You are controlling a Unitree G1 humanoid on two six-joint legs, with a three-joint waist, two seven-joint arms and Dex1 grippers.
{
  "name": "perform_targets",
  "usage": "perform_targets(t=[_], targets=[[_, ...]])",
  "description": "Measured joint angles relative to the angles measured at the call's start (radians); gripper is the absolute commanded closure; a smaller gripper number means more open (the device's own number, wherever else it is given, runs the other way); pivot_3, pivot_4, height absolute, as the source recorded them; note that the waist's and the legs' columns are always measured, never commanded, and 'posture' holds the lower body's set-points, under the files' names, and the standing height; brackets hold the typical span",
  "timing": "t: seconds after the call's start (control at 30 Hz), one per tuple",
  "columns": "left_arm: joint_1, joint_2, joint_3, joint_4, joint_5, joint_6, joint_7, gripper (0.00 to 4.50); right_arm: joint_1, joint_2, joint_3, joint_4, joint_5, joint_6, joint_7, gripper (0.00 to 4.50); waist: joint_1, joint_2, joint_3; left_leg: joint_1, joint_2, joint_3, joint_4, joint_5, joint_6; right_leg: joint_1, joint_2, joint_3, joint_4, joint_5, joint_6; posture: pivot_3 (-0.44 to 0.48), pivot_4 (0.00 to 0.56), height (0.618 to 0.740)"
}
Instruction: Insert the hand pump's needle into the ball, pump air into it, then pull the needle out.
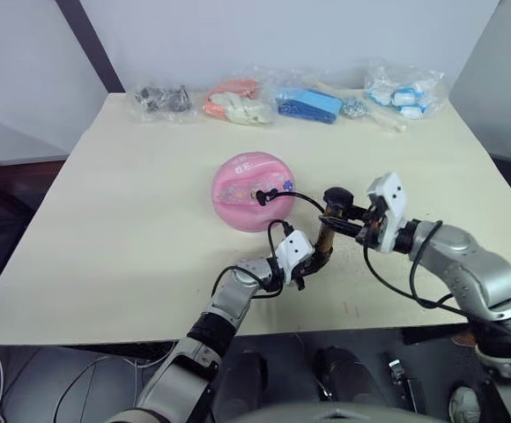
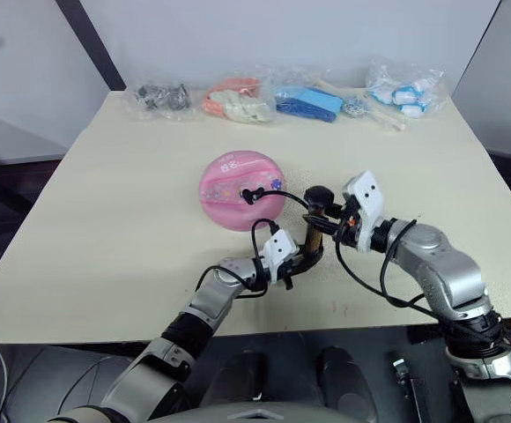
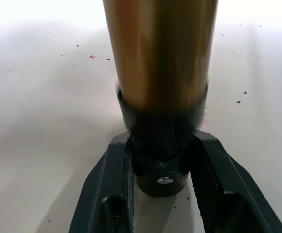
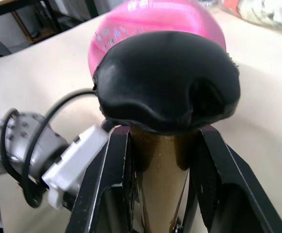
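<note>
The pumping step looks to be going on now. The ball (image 1: 252,190) sits on the table (image 1: 106,229), a bit far of the middle. It still looks flat and dented on top. The thin hose (image 1: 299,196) runs from the ball's top over to the hand pump (image 1: 326,238), so the needle seems to be in the ball, but it is too small to see.

The hand pump stands almost straight up, just near and right of the ball. Its long way goes up and down, with the black handle (image 4: 167,80) on top.

The left tool (image 3: 163,160) squeezes the pump's black bottom end. The right tool (image 4: 163,170) is closed on the tube just under the handle.

Next, the right tool should probably push the handle down and pull it up, in line with the tube, while the left tool keeps the bottom steady.
</note>
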Motion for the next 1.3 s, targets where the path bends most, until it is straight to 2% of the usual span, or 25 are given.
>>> perform_targets(t=[0.17, 0.47, 0.57, 0.73, 0.93, 1.0, 1.13, 1.3], targets=[[-0.001, 0.0, 0.001, -0.002, 0.0, -0.003, 0.002, 3.4, -0.151, -0.076, -0.116, -0.081, 0.165, 0.175, -0.03, 3.49, 0.001, 0.001, 0.006, 0.0, -0.001, 0.0, 0.0, 0.0, 0.0, 0.0, -0.001, -0.001, 0.0, 0.0, 0.0, 0.0, 0.15, 0.74], [0.009, 0.0, 0.001, -0.009, 0.0, -0.004, 0.004, 3.4, -0.222, -0.121, -0.179, -0.124, 0.278, 0.269, -0.089, 3.49, -0.001, 0.001, 0.006, -0.001, 0.0, 0.0, 0.0, 0.0, 0.0, 0.0, -0.001, 0.0, 0.0, 0.0, 0.0, 0.0, 0.15, 0.74], [0.011, 0.001, 0.001, -0.008, 0.0, -0.004, 0.004, 3.4, -0.155, -0.089, -0.157, -0.155, 0.244, 0.2, -0.091, 3.49, -0.001, -0.001, 0.004, 0.0, 0.0, -0.001, 0.0, 0.0, 0.0, 0.001, 0.0, -0.001, 0.0, 0.0, 0.0, 0.0, 0.15, 0.74], [0.01, 0.007, 0.005, -0.007, 0.001, -0.001, 0.007, 3.4, -0.022, -0.03, -0.034, -0.136, 0.101, 0.038, -0.088, 3.49, -0.007, -0.001, 0.004, 0.003, 0.0, 0.001, 0.001, 0.0, 0.0, 0.002, 0.0, 0.0, 0.0, 0.0, 0.0, 0.0, 0.15, 0.74], [0.015, 0.009, 0.007, -0.009, 0.001, 0.003, 0.007, 3.4, 0.059, 0.023, 0.064, -0.045, -0.022, -0.094, -0.067, 3.49, -0.009, -0.001, 0.001, 0.006, 0.001, 0.001, 0.0, 0.0, 0.0, 0.004, 0.001, 0.0, 0.001, -0.002, -0.004, 0.0, 0.15, 0.74], [0.016, 0.01, 0.008, -0.011, 0.001, 0.014, 0.006, 3.4, 0.098, 0.085, 0.132, 0.064, -0.111, -0.202, -0.056, 3.49, -0.01, -0.006, -0.005, 0.011, 0.003, 0.001, -0.001, 0.0, 0.0, 0.008, 0.002, 0.0, 0.0, -0.002, -0.003, 0.0, 0.15, 0.74], [0.016, 0.015, 0.009, -0.009, 0.003, 0.027, 0.009, 3.4, 0.119, 0.121, 0.158, 0.135, -0.171, -0.304, -0.033, 3.49, -0.015, -0.008, -0.007, 0.019, 0.004, 0.003, -0.002, 0.0, 0.0, 0.015, 0.003, 0.001, 0.0, -0.003, -0.005, 0.0, 0.15, 0.74], [0.018, 0.016, 0.01, -0.015, 0.003, 0.032, 0.017, 3.4, 0.096, 0.118, 0.134, 0.125, -0.171, -0.283, -0.014, 3.49, -0.015, -0.007, -0.007, 0.019, 0.005, 0.0, -0.002, 0.0, 0.0, 0.015, 0.003, 0.0, 0.0, -0.003, -0.005, 0.0, 0.15, 0.74]])
